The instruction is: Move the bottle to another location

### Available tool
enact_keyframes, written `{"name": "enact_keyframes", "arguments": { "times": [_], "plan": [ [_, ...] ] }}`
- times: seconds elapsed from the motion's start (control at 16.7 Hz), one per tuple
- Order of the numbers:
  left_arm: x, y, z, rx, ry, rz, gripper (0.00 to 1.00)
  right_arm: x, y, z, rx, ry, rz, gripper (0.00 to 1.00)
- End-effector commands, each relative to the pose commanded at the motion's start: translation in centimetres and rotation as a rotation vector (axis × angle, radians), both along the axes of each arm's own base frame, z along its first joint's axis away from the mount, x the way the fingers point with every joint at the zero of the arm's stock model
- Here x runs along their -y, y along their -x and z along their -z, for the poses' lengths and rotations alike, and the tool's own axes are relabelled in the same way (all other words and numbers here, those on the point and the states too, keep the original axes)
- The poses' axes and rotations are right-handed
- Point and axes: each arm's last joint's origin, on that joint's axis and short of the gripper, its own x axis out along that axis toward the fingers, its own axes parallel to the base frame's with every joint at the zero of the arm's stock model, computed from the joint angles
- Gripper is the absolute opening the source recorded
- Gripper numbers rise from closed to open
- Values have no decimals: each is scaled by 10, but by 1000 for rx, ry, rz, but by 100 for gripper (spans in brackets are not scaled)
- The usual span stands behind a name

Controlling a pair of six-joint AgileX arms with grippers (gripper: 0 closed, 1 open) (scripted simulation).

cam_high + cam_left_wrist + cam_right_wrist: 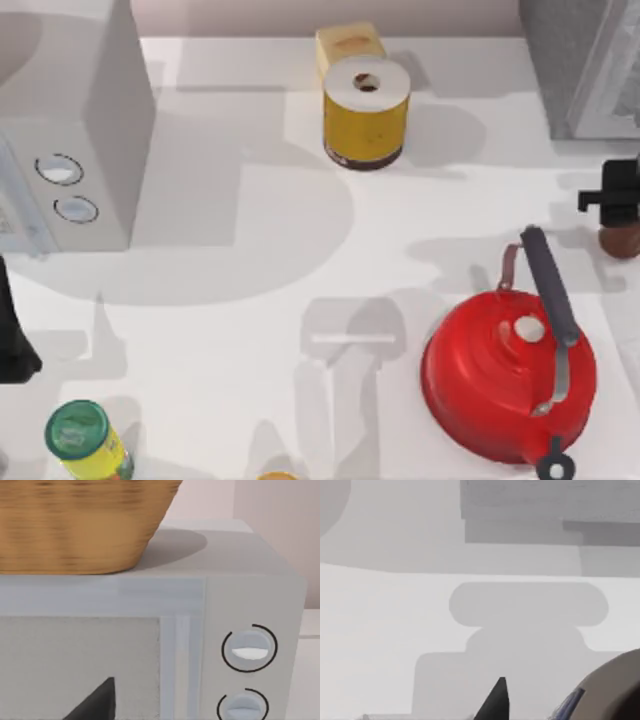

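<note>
Our small slim brown bottle (620, 240) sits at the far right edge of the white table (250, 330), just beyond the red kettle (508, 375) with its dark handle. From above we see only its rounded brown body; our right gripper (612, 192) is directly over its upper part and hides the cap. In the right wrist view the bottle's pale top and a strip of its label (612, 692) lie close beside one dark fingertip (495, 700), so the bottle is right at the jaws, but we cannot tell whether they are clenched on it or released.

Farther left, at the far middle of the table, a wide yellow canister with a white top (366, 112) stands in front of a yellow box (349, 48). A white microwave with two round dials (75, 130) fills the far left, and the left wrist view shows a woven wicker basket (80, 525) resting on it. Our left gripper (12, 335) is at the left edge; its jaw state is unclear. A green-lidded yellow jar (85, 440) stands at the near left corner.
</note>
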Motion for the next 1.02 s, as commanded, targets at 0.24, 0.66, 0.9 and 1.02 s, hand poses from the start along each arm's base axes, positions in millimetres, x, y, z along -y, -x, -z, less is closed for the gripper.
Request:
{"name": "enact_keyframes", "arguments": {
  "times": [0.24,0.66,0.9,1.02],
  "plan": [
    [0,0,0,0,0,0,100,0,0,0,0,0,0,23],
    [0,0,0,0,0,0,100,0,0,0,0,0,0,75],
    [0,0,0,0,0,0,100,0,0,0,0,0,0,100],
    [0,0,0,0,0,0,100,0,0,0,0,0,0,100]
  ]
}}
